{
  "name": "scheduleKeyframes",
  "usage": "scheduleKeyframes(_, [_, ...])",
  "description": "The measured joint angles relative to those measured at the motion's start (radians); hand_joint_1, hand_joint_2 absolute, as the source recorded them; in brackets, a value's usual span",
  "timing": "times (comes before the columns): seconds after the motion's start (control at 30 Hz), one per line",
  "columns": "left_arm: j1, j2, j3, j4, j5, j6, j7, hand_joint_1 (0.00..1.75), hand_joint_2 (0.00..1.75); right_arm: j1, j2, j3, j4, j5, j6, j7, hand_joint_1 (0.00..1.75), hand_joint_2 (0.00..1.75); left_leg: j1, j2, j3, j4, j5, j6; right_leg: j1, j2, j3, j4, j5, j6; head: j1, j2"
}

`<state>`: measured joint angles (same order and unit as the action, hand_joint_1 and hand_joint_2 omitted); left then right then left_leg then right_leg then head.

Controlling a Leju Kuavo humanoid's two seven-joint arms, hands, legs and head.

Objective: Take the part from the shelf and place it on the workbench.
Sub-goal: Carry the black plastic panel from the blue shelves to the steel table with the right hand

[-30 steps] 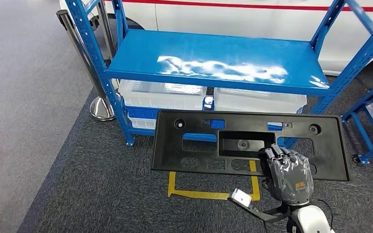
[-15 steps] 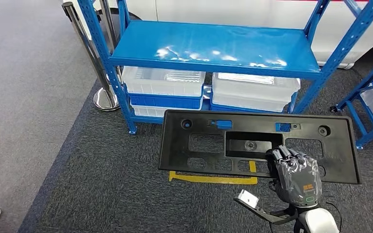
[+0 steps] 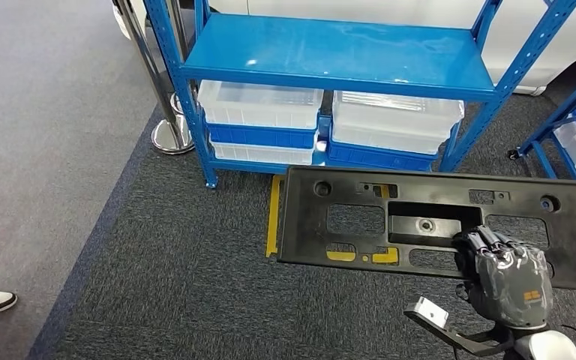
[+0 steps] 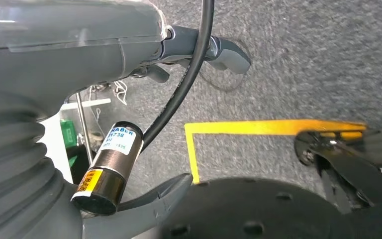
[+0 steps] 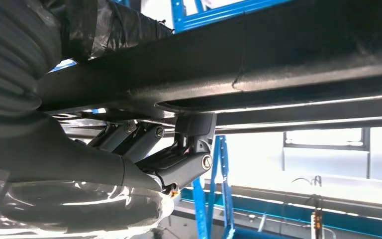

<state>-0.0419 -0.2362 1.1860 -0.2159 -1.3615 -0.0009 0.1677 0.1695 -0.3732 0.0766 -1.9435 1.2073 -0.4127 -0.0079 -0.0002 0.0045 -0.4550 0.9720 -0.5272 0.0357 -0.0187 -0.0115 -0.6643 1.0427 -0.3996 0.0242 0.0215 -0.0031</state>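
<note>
One blue steel shelf rack stands behind, clear plastic bins underneath. In front, off the shelf, a wide, flat black plastic panel with cut-outs hangs over grey carpet, gripped near its lower edge by the right hand. It looks stiff and light, likely to tip when held off-centre. Left hand: grasp unclear.

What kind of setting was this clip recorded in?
Probably an automotive workshop or parts-handling floor: a blue steel shelving rack holds clear plastic storage bins, yellow tape floor markings sit on grey carpet, and the right robot hand holds a black plastic licence-plate-style panel.
</note>
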Motion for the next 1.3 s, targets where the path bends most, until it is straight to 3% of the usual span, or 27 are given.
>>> scheduleKeyframes(0.07, [0.0,0.0,0.0,0.0,0.0,-0.001,-0.002,0.0,1.75,0.01,-0.006,-0.019,-0.006,-0.004,0.003,-0.004,1.75,1.75,0.002,0.007,-0.012,-0.004,0.018,0.014,-0.004,0.006,-0.035,0.088,-0.07,0.007,0.001,0.0])
scheduleKeyframes(0.13, [0.001,0.0,0.0,0.0,0.0,-0.001,-0.002,0.0,1.75,0.018,-0.008,-0.03,-0.007,-0.004,0.005,-0.005,1.75,1.75,0.0,0.011,-0.027,-0.002,0.03,0.018,-0.004,0.008,-0.076,0.213,-0.144,0.014,0.001,0.0])
scheduleKeyframes(0.2, [0.001,0.0,0.0,0.0,0.0,-0.001,-0.002,0.0,1.75,0.024,-0.009,-0.034,-0.007,-0.004,0.006,-0.005,1.75,1.75,0.0,0.013,-0.04,0.002,0.037,0.017,-0.005,0.008,-0.082,0.268,-0.165,0.017,0.001,0.0])
scheduleKeyframes(0.23, [0.001,0.0,0.0,0.0,0.0,-0.001,-0.002,0.0,1.75,0.026,-0.009,-0.036,-0.007,-0.004,0.006,-0.006,1.75,1.75,0.0,0.013,-0.045,0.006,0.039,0.016,-0.005,0.008,-0.064,0.251,-0.154,0.017,0.001,0.0])
scheduleKeyframes(0.3, [0.001,0.0,0.0,0.0,0.0,-0.001,-0.002,0.0,1.75,0.028,-0.01,-0.041,-0.01,-0.004,0.006,-0.006,1.75,1.75,0.001,0.016,-0.055,0.016,0.039,0.013,-0.006,0.0,0.017,0.136,-0.107,0.016,0.001,0.0])
scheduleKeyframes(0.37, [0.001,0.0,0.0,0.0,0.001,0.0,-0.004,0.0,1.75,0.026,-0.011,-0.047,-0.013,-0.004,0.008,-0.009,1.75,1.75,-0.004,0.021,-0.063,0.029,0.037,0.006,0.001,-0.024,0.084,0.022,-0.081,0.006,0.001,0.0])
scheduleKeyframes(0.4, [0.001,0.0,0.0,0.0,0.003,0.001,-0.006,0.0,1.75,0.024,-0.011,-0.048,-0.015,-0.003,0.011,-0.011,1.75,1.75,-0.007,0.025,-0.067,0.035,0.035,0.001,0.004,-0.033,0.095,-0.003,-0.08,-0.001,0.0,0.0])
scheduleKeyframes(0.5, [0.002,0.001,0.001,0.0,0.016,0.005,-0.014,0.0,1.75,0.01,-0.003,-0.032,-0.011,0.027,0.025,-0.015,1.75,1.75,-0.009,0.039,-0.073,0.042,0.03,-0.014,0.005,-0.017,0.086,-0.007,-0.078,-0.021,-0.001,0.0])
scheduleKeyframes(0.57, [0.0,0.002,0.001,0.0,0.021,0.006,-0.015,0.0,1.75,-0.016,0.014,-0.003,-0.001,0.067,0.03,-0.003,1.75,1.75,-0.006,0.031,-0.089,0.082,-0.002,-0.026,0.002,-0.002,0.083,-0.011,-0.071,-0.035,-0.001,0.0])
scheduleKeyframes(0.67, [-0.001,0.003,0.002,0.0,0.021,0.012,-0.014,0.0,1.75,-0.049,0.039,0.047,0.02,0.101,0.027,0.03,1.75,1.75,-0.004,0.007,-0.176,0.267,-0.095,-0.035,0.001,0.02,0.074,-0.013,-0.063,-0.047,-0.001,0.0])
scheduleKeyframes(0.7, [0.0,0.003,0.002,0.0,0.021,0.014,-0.015,0.0,1.75,-0.053,0.043,0.06,0.027,0.105,0.024,0.04,1.75,1.75,-0.004,0.005,-0.199,0.314,-0.106,-0.034,0.002,0.027,0.072,-0.012,-0.062,-0.048,-0.001,0.0])
scheduleKeyframes(0.73, [0.0,0.003,0.002,0.0,0.021,0.015,-0.016,0.0,1.75,-0.055,0.045,0.07,0.033,0.106,0.022,0.048,1.75,1.75,-0.004,0.004,-0.206,0.327,-0.097,-0.033,0.003,0.036,0.07,-0.011,-0.062,-0.048,-0.001,0.0])
scheduleKeyframes(0.8, [0.002,0.003,0.002,0.0,0.02,0.015,-0.017,0.0,1.75,-0.056,0.048,0.084,0.04,0.107,0.015,0.058,1.75,1.75,-0.004,-0.009,-0.166,0.236,-0.027,-0.024,0.005,0.054,0.071,-0.007,-0.061,-0.048,-0.001,0.0])
scheduleKeyframes(0.87, [0.005,0.004,0.003,0.0,0.02,0.015,-0.018,0.0,1.75,-0.059,0.05,0.095,0.043,0.107,0.009,0.062,1.75,1.75,-0.002,-0.06,-0.11,0.111,0.032,-0.011,0.005,0.073,0.066,-0.004,-0.059,-0.044,0.0,0.0])
scheduleKeyframes(0.93, [0.005,0.005,0.004,0.0,0.02,0.014,-0.018,0.0,1.75,-0.062,0.052,0.103,0.045,0.107,0.006,0.064,1.75,1.75,-0.002,-0.089,-0.092,0.059,0.042,-0.007,0.0,0.091,0.053,-0.001,-0.052,-0.031,-0.001,0.0])
scheduleKeyframes(1.0, [0.003,0.004,0.004,0.0,0.02,0.014,-0.018,0.0,1.75,-0.061,0.053,0.107,0.046,0.107,0.005,0.064,1.75,1.75,-0.001,-0.069,-0.091,0.044,0.046,-0.003,-0.003,0.109,0.044,-0.004,-0.043,-0.016,-0.001,0.0])
scheduleKeyframes(1.07, [0.003,0.003,0.004,0.001,0.02,0.014,-0.018,0.0,1.75,-0.061,0.053,0.109,0.047,0.107,0.004,0.064,1.75,1.75,0.005,-0.043,-0.087,0.029,0.057,0.007,0.001,0.084,0.032,0.017,-0.061,-0.006,0.002,0.0])
scheduleKeyframes(1.13, [0.004,0.003,0.005,0.001,0.02,0.014,-0.018,0.0,1.75,-0.064,0.054,0.112,0.049,0.107,0.004,0.065,1.75,1.75,0.006,-0.016,-0.089,0.023,0.062,0.013,0.002,0.036,-0.01,0.113,-0.121,0.002,0.005,0.0])
scheduleKeyframes(1.2, [0.004,0.003,0.005,0.001,0.019,0.014,-0.019,0.0,1.75,-0.063,0.054,0.117,0.053,0.107,0.004,0.066,1.75,1.75,0.003,0.011,-0.094,0.025,0.062,0.014,-0.002,0.018,-0.058,0.229,-0.172,0.011,0.006,0.0])
scheduleKeyframes(1.23, [0.004,0.003,0.006,0.001,0.018,0.013,-0.019,0.0,1.75,-0.062,0.054,0.119,0.055,0.107,0.004,0.067,1.75,1.75,0.002,0.024,-0.095,0.027,0.062,0.014,-0.004,0.016,-0.061,0.247,-0.172,0.014,0.006,0.0])
scheduleKeyframes(1.27, [0.004,0.003,0.006,0.001,0.017,0.013,-0.019,0.0,1.75,-0.06,0.054,0.121,0.056,0.107,0.004,0.067,1.75,1.75,0.002,0.037,-0.096,0.029,0.062,0.013,-0.005,0.012,-0.045,0.227,-0.155,0.015,0.006,0.0])
scheduleKeyframes(1.3, [0.004,0.003,0.006,0.001,0.016,0.013,-0.019,0.0,1.75,-0.059,0.054,0.122,0.056,0.107,0.004,0.068,1.75,1.75,0.002,0.048,-0.097,0.031,0.061,0.012,-0.005,0.004,-0.008,0.17,-0.126,0.015,0.006,0.0])
